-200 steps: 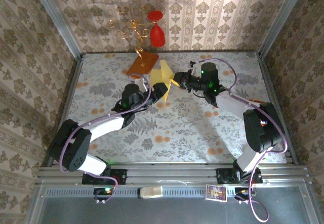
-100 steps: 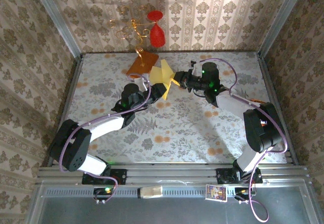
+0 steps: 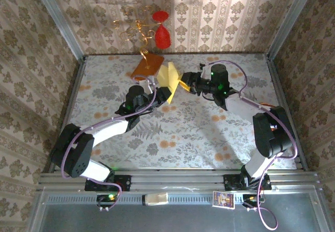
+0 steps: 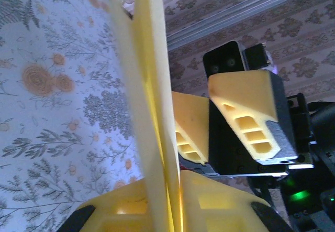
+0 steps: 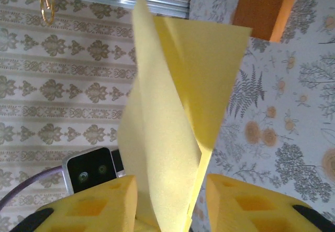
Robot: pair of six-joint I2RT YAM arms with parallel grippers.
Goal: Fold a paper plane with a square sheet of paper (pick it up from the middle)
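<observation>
Paper status: sheet of paper [image 3: 168,76], pale yellow and creased into overlapping flaps, is held up off the table [image 3: 209,132] at its far middle, between the two claws.

Left claw [image 3: 164,92]: closed on the sheet. In the left wrist view the paper runs edge-on into the narrow slit between the yellow fingers [image 4: 220,208], which press it from both sides.

Right claw [image 3: 184,80]: jaws parted. In the right wrist view the sheet stands in the gap between the two fingers [image 5: 246,206]. A clear space shows on one side. On the other side the paper lies against, or just in front of, the finger; cannot tell which. Not pinched.

Surroundings: orange-brown slab [image 3: 146,66] lies flat on the table just beyond the sheet, toward the back wall, apart from both claws. Gold wire [image 3: 133,28] rises above it against the wallpaper.
</observation>
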